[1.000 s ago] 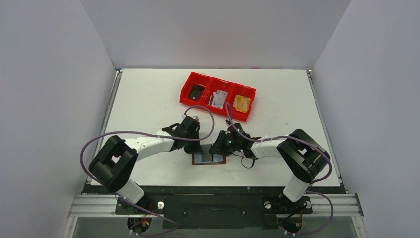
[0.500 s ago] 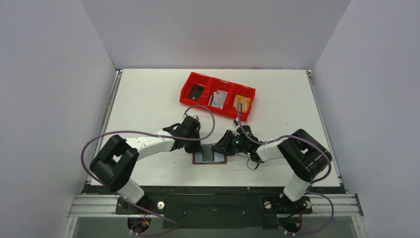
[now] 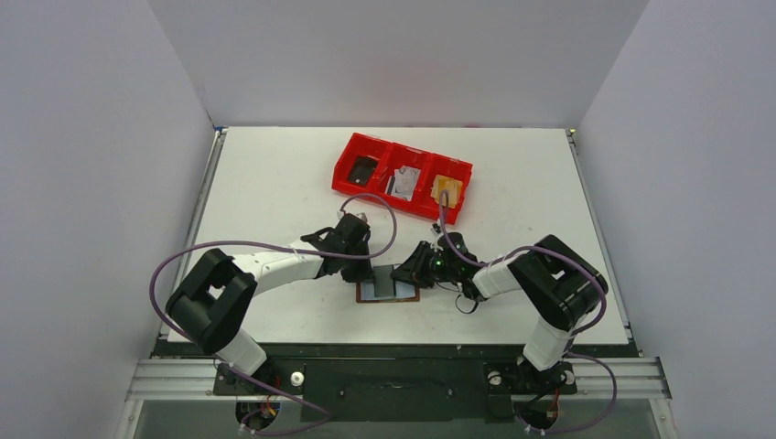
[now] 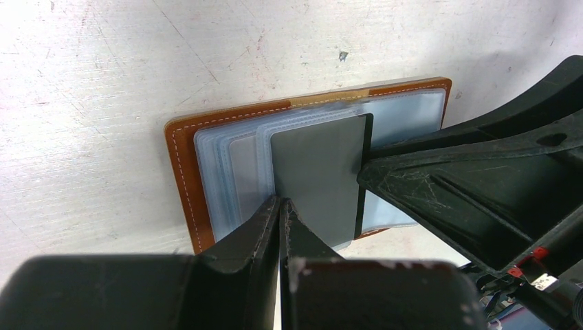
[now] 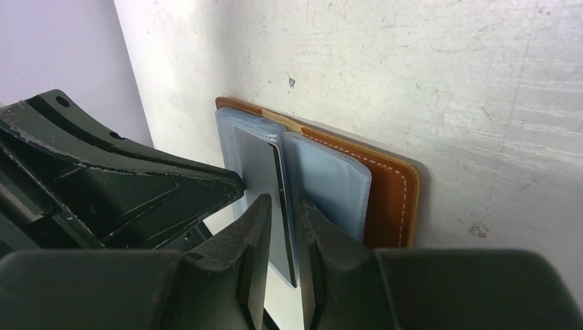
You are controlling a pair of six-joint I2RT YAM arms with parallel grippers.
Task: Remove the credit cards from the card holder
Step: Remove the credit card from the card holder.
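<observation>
Broadly, we see a white table (image 3: 274, 183) with a matt top, scratched and speckled from near, and two black-and-white arms reaching over it from the near edge. A red tray (image 3: 343, 165) of glossy plastic, with three compartments, lies toward the far edge, a little right of the middle and well apart from the rest. What lies in it is too small for us to name.

The card holder (image 3: 389, 294) lies open and flat close to the near edge, about in the middle, between the two grippers. It is smooth brown leather with a line of pale stitching along its rounded border. It carries a stack of clear, slightly bluish plastic sleeves (image 4: 227, 165). A thin rectangular card (image 4: 316, 175), grey in this light with a dark edge, lies on the sleeves near the middle of the holder.

The left gripper (image 4: 280, 206) has its fingers pressed together with no gap, and the tips rest at the edge of the card. The right gripper (image 5: 284, 213) keeps only a narrow gap, and the dark edge of the card runs between its fingers; we cannot tell if they pinch it.

From above, the holder is only a small brown frame with a pale inside, half hidden by the grippers. The left wrist view gives the flat face of the card, with the right gripper's tip against its side. The right wrist view gives the thin edge of the card and the gap around it.
</observation>
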